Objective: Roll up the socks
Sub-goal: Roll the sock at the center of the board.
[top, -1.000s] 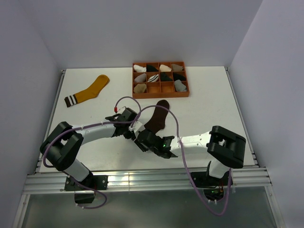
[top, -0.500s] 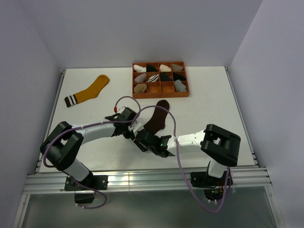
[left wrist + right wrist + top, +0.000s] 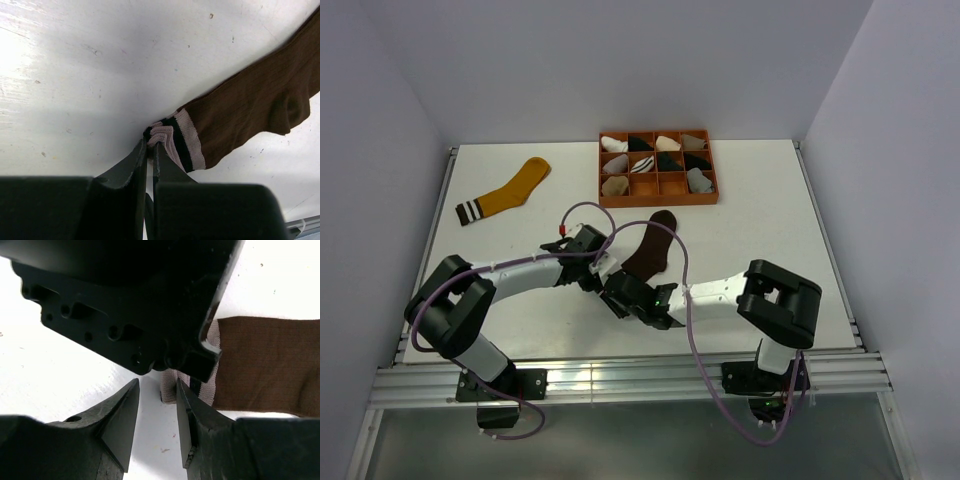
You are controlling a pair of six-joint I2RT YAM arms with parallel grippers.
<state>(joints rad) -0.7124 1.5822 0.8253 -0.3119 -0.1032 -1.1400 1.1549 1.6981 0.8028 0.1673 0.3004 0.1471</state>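
Socks lie well apart on the white desk in the overhead view. The mustard sock is flat near the far left corner, its banded end toward the left edge. The brown sock is stretched near the middle, toe pointing toward the orange tray at the far side. The tray's compartments hold small rolled bundles. Both arms reach inward and meet at the near end of the brown sock, the left claw and the right claw close together there. From this height their jaws are too small to read.

The left wrist view shows the left claw pinched closed on the striped cuff of the brown sock. The fabric bunches at the fingertips, and the rest of the sock lies flat on the desk, running up to the right.

In the right wrist view the right claw has its jaws apart, with bare desk showing between the fingers. The black body of the left claw fills the upper picture just ahead. A fold of the cuff sits under it at the mouth of the gap, possibly brushing the right-hand finger, though shadow hides any contact. The brown sock spreads to the right.
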